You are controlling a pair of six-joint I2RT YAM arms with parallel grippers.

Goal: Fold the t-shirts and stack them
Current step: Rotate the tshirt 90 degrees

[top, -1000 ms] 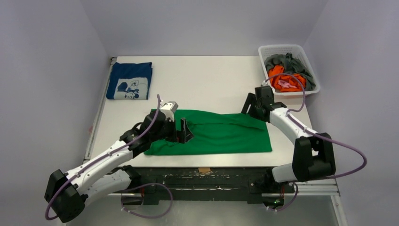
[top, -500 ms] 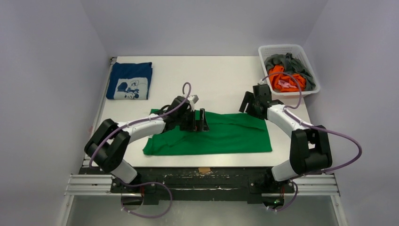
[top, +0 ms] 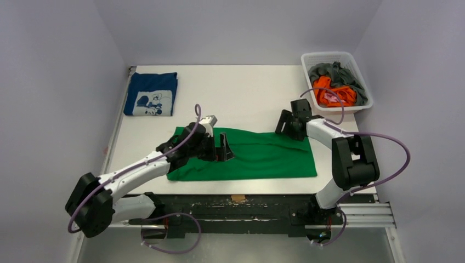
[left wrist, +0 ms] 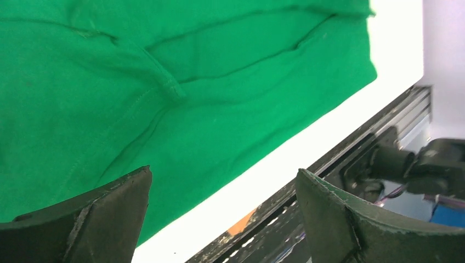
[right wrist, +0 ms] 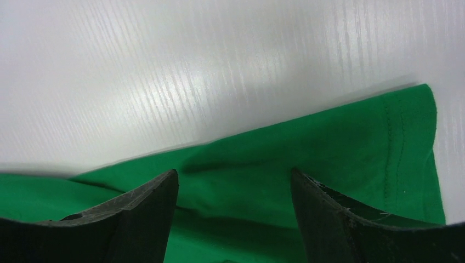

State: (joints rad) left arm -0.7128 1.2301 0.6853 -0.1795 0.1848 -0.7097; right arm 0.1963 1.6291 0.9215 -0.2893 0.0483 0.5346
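The bright green t-shirt (top: pixel 263 156) lies flat along the table's near edge, folded into a long band. It also shows in the left wrist view (left wrist: pixel 164 82) and the right wrist view (right wrist: pixel 307 164). My left gripper (top: pixel 225 148) is open and empty, just above the shirt's left part. My right gripper (top: pixel 285 124) is open and empty over the shirt's far right corner. The navy blue t-shirt with a white cartoon print (top: pixel 152 93) lies folded at the far left. Orange and grey t-shirts (top: pixel 334 87) are bunched in the basket.
A white plastic basket (top: pixel 362 67) stands at the far right corner. The table's near edge with its dark metal rail (left wrist: pixel 351 159) runs just below the green shirt. White table surface (top: pixel 241 93) lies between the blue shirt and the basket.
My left arm swung up and right over the shirt, then came back down and left; its gripper stays open. My right gripper slid left and slightly forward along the shirt's far right corner.
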